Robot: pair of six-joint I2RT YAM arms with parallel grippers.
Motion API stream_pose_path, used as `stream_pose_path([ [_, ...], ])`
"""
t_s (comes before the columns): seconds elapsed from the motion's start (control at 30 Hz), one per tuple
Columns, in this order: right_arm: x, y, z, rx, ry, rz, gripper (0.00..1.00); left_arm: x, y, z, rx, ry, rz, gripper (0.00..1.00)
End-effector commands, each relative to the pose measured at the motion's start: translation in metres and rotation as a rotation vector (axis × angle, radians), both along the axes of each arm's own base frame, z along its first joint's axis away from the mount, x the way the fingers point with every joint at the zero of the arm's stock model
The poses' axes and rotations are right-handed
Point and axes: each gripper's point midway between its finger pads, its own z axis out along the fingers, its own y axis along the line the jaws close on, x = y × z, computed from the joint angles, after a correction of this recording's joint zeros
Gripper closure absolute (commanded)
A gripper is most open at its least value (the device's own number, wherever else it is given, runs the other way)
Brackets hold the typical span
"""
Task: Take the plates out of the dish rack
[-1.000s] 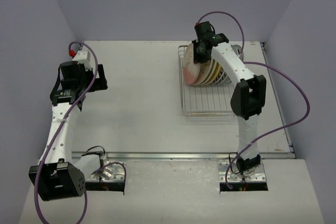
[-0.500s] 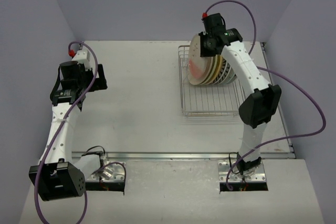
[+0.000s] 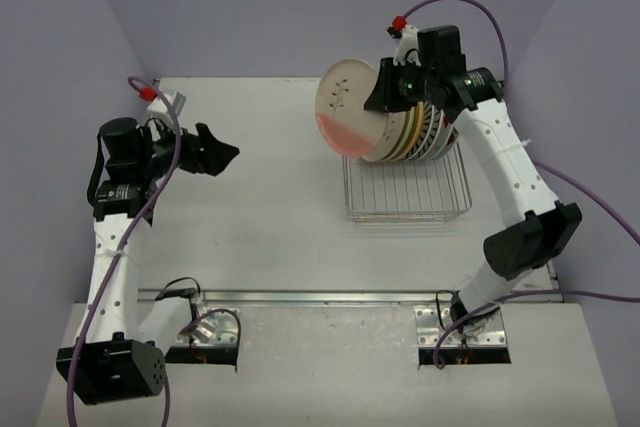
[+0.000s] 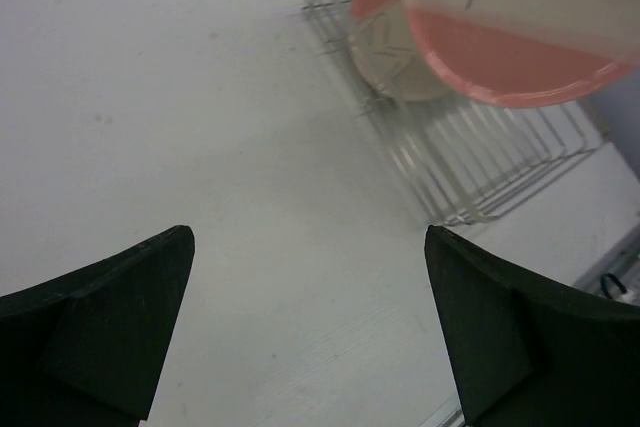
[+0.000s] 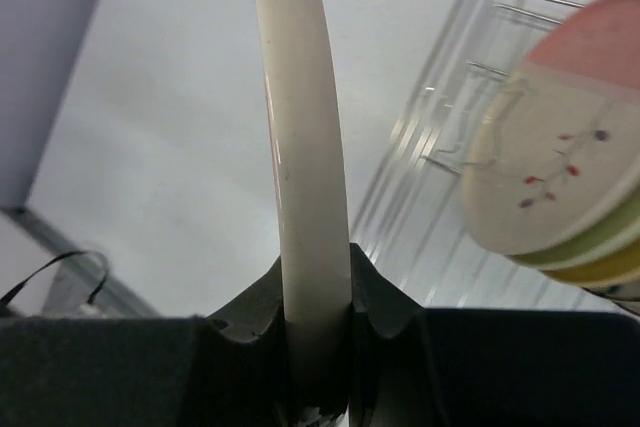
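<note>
Right pincer (image 3: 380, 89) clamped on rim of round glossy plate (image 3: 347, 107), cream with pink band and small twig mark. Plate stands on edge, raised, just ahead of pincer. Below pincer: silver wire dish rack (image 3: 405, 197), thin-rod grid, other plates (image 3: 415, 132) upright in row. Left pincer (image 3: 217, 150) wide apart over matte white bench (image 3: 270, 197). One second ago plate sat in rack; left pincer has since turned toward rack.
</note>
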Motion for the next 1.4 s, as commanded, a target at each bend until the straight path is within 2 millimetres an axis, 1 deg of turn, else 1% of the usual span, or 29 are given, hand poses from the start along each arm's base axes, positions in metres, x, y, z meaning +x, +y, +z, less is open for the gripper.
stream_pose_path([
  [0.0,-0.057,0.061,0.078,0.363,-0.132,0.424,1.00,-0.021,-0.046,0.047,-0.194,-0.125,-0.305,0.03],
  [0.03,-0.064,0.063,0.072,0.386,-0.102,0.451,1.00,-0.022,-0.049,0.047,-0.213,-0.117,-0.327,0.04],
  [0.1,-0.084,0.071,0.069,0.469,-0.049,0.553,1.00,-0.025,-0.057,0.049,-0.270,-0.086,-0.384,0.05],
  [0.13,-0.089,0.073,0.064,0.482,-0.028,0.574,1.00,-0.026,-0.063,0.049,-0.278,-0.081,-0.417,0.05],
  [0.27,-0.110,0.076,0.066,0.548,0.001,0.674,1.00,-0.033,-0.084,0.046,-0.290,-0.050,-0.505,0.06],
  [0.3,-0.113,0.076,0.063,0.559,0.015,0.687,1.00,-0.036,-0.091,0.045,-0.292,-0.039,-0.527,0.06],
  [0.43,-0.126,0.079,0.063,0.593,0.034,0.747,1.00,-0.040,-0.114,0.033,-0.291,0.005,-0.575,0.08],
  [0.5,-0.134,0.082,0.063,0.600,0.038,0.778,1.00,-0.037,-0.119,0.027,-0.296,0.030,-0.580,0.10],
  [0.57,-0.140,0.085,0.061,0.605,0.046,0.802,1.00,-0.037,-0.121,0.026,-0.303,0.044,-0.589,0.13],
  [0.6,-0.142,0.086,0.059,0.606,0.048,0.811,1.00,-0.037,-0.122,0.025,-0.310,0.056,-0.598,0.16],
  [0.7,-0.148,0.091,0.055,0.609,0.062,0.836,1.00,-0.039,-0.125,0.023,-0.341,0.093,-0.634,0.31],
  [0.77,-0.149,0.094,0.053,0.605,0.062,0.838,1.00,-0.042,-0.127,0.026,-0.361,0.091,-0.662,0.42],
  [0.87,-0.147,0.098,0.047,0.602,0.082,0.833,1.00,-0.051,-0.129,0.029,-0.407,0.120,-0.699,0.68],
  [0.9,-0.145,0.099,0.044,0.600,0.091,0.825,1.00,-0.052,-0.129,0.029,-0.411,0.115,-0.711,0.74],
  [0.93,-0.143,0.099,0.043,0.598,0.091,0.817,1.00,-0.053,-0.129,0.029,-0.420,0.123,-0.711,0.81],
  [0.97,-0.140,0.100,0.041,0.589,0.092,0.798,1.00,-0.053,-0.129,0.031,-0.426,0.118,-0.709,0.95],
  [1.0,-0.137,0.100,0.038,0.581,0.100,0.781,0.94,-0.054,-0.128,0.032,-0.434,0.121,-0.703,0.99],
  [1.07,-0.130,0.101,0.031,0.564,0.114,0.740,0.75,-0.052,-0.123,0.032,-0.452,0.134,-0.677,1.00],
  [1.1,-0.127,0.101,0.028,0.557,0.118,0.724,0.62,-0.050,-0.118,0.032,-0.459,0.129,-0.659,1.00],
  [1.13,-0.126,0.101,0.025,0.552,0.127,0.711,0.37,-0.049,-0.115,0.033,-0.473,0.137,-0.645,1.00],
  [1.17,-0.124,0.101,0.022,0.548,0.132,0.700,0.26,-0.045,-0.109,0.033,-0.479,0.132,-0.618,1.00],
  [1.23,-0.119,0.100,0.015,0.532,0.137,0.664,0.02,-0.030,-0.085,0.031,-0.505,0.125,-0.516,1.00],
  [1.3,-0.112,0.098,0.009,0.505,0.133,0.621,0.01,-0.019,-0.070,0.027,-0.529,0.139,-0.449,1.00],
  [1.37,-0.103,0.095,0.004,0.464,0.117,0.561,0.01,-0.006,-0.052,0.024,-0.546,0.147,-0.377,1.00],
])
